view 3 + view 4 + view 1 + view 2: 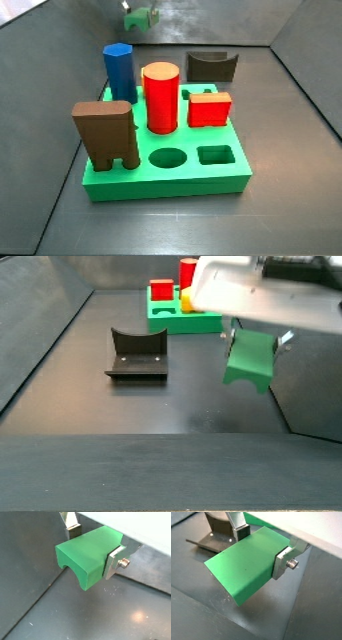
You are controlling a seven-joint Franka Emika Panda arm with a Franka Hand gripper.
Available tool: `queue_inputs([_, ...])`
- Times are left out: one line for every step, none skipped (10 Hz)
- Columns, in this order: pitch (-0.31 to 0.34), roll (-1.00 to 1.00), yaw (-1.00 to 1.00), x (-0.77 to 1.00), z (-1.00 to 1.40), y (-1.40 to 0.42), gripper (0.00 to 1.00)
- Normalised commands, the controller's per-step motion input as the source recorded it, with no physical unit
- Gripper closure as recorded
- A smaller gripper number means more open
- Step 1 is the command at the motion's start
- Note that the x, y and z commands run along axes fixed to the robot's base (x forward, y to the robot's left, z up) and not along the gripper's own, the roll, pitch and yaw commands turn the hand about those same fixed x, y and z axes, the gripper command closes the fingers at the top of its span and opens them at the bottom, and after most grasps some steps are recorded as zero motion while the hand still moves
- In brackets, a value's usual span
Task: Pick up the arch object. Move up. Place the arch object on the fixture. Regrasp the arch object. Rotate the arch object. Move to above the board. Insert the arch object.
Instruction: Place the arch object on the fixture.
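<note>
Progress check: the arch (250,358) is off the bench (147,406) and hanging in the air, clamped between the fingers (113,563) of the hand (93,547), with its legs pointing down in a side view. So pickup looks done, and I'd say the lift is done or nearly so.

Going left to right in that side view: the fixture (135,354) sits on the floor with nothing on it, and the arch hangs near it to the right, not above it yet. So placing on the fixture, regrasp and rotate all look like they're left.

Over at the board (167,165), I can't tell which slot is meant for the arch, and the hand is well apart from it. Insertion is a long way off, I reckon.
</note>
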Motion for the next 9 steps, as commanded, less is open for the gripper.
queue_inputs([0.063, 0.07, -0.02, -0.04, 1.00, 0.00, 1.00])
queue_inputs([0.065, 0.08, -0.01, -0.04, 1.00, 0.00, 1.00])
queue_inputs([0.068, 0.09, 0.00, -0.03, 0.88, 0.00, 1.00])
queue_inputs([0.078, 0.09, 0.01, -0.02, 0.70, 0.00, 1.00])
queue_inputs([0.081, 0.10, 0.02, -0.02, 0.60, 0.00, 1.00])
queue_inputs([0.091, 0.09, 0.02, -0.01, 0.42, 0.00, 1.00])
queue_inputs([0.093, 0.07, 0.02, 0.00, 0.22, 0.01, 1.00])
queue_inputs([0.120, -0.33, 1.00, 1.00, 0.05, -0.81, 1.00])
queue_inputs([0.121, -0.33, 1.00, 1.00, 0.03, -0.81, 1.00])
